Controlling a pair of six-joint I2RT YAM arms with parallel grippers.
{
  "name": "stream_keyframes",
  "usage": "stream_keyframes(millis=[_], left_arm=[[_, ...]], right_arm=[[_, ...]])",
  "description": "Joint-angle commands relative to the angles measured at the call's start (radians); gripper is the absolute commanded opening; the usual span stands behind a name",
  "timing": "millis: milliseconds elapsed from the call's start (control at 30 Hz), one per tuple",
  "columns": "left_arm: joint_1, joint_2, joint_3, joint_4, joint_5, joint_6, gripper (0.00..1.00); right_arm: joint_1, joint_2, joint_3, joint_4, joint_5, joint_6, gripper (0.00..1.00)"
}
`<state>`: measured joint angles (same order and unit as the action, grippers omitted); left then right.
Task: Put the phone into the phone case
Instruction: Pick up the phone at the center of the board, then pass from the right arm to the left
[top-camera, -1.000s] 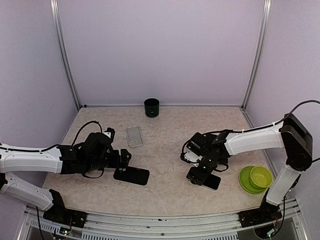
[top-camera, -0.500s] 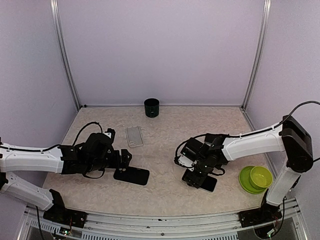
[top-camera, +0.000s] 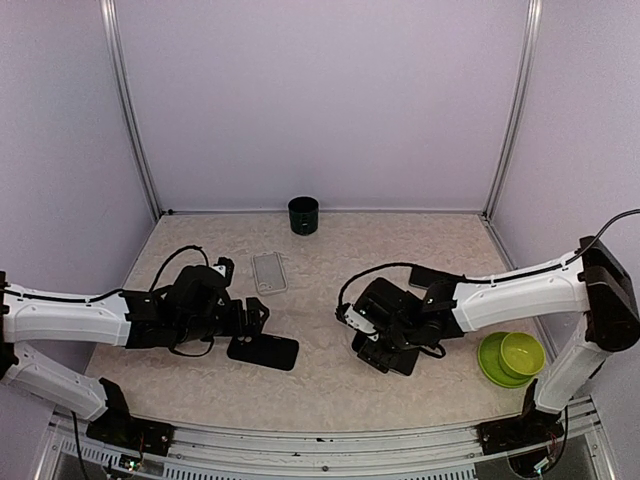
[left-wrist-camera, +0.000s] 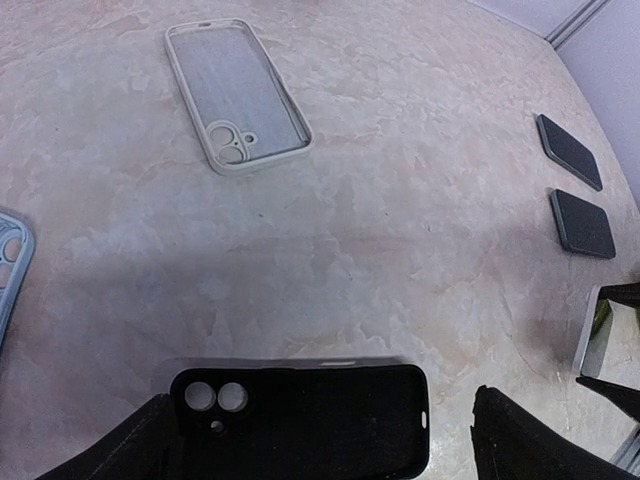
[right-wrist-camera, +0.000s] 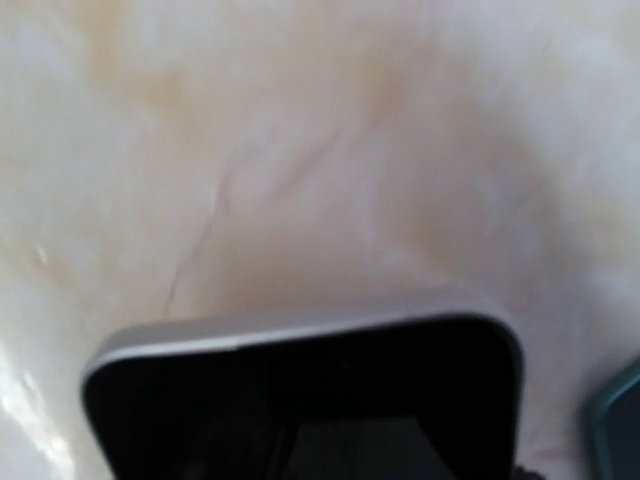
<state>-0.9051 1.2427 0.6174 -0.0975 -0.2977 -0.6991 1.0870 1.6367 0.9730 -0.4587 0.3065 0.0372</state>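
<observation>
We see the right arm's fingers (top-camera: 378, 335) clamped on the slim, silver-rimmed phone (right-wrist-camera: 300, 400), down near the marbled desk (top-camera: 320, 250) and well to the right of the matte black case (left-wrist-camera: 300, 410). That case lies flat, its long axis pointing toward the phone, between the left arm's fingers (left-wrist-camera: 520, 445), which are spread wide. A clear case (left-wrist-camera: 237, 95) lies farther back.

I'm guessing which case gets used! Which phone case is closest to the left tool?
The black case, right beside it; the clear case lies farther back.
</observation>
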Motion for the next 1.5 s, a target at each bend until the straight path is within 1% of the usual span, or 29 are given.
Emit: stream_keyframes(millis=[0,200,367,833,900,1200,1400,1467], left_arm=[[-0.007,0.005,-0.009,0.066,0.024,-0.020,0.98],[-0.015,0.010,-0.008,0.110,0.062,-0.013,0.92],[-0.047,0.032,0.023,0.128,0.081,0.010,0.91],[-0.192,0.195,0.186,0.138,0.118,0.111,0.86],[-0.197,0.211,0.194,0.151,0.138,0.115,0.84],[-0.200,0.227,0.197,0.225,0.223,0.118,0.83],[-0.204,0.234,0.193,0.251,0.252,0.118,0.83],[-0.206,0.242,0.195,0.256,0.260,0.115,0.81]], right_arm=[[0.043,-0.055,-0.016,0.101,0.101,-0.008,0.67],[0.106,-0.088,-0.021,0.168,0.168,-0.009,0.67],[0.149,-0.115,-0.024,0.216,0.205,-0.022,0.67],[0.206,-0.112,-0.017,0.255,0.244,-0.028,0.66],[0.208,-0.112,-0.016,0.256,0.247,-0.027,0.66],[0.221,-0.122,-0.021,0.261,0.248,-0.026,0.66],[0.226,-0.116,-0.023,0.266,0.261,-0.027,0.66],[0.230,-0.121,-0.023,0.276,0.260,-0.027,0.66]])
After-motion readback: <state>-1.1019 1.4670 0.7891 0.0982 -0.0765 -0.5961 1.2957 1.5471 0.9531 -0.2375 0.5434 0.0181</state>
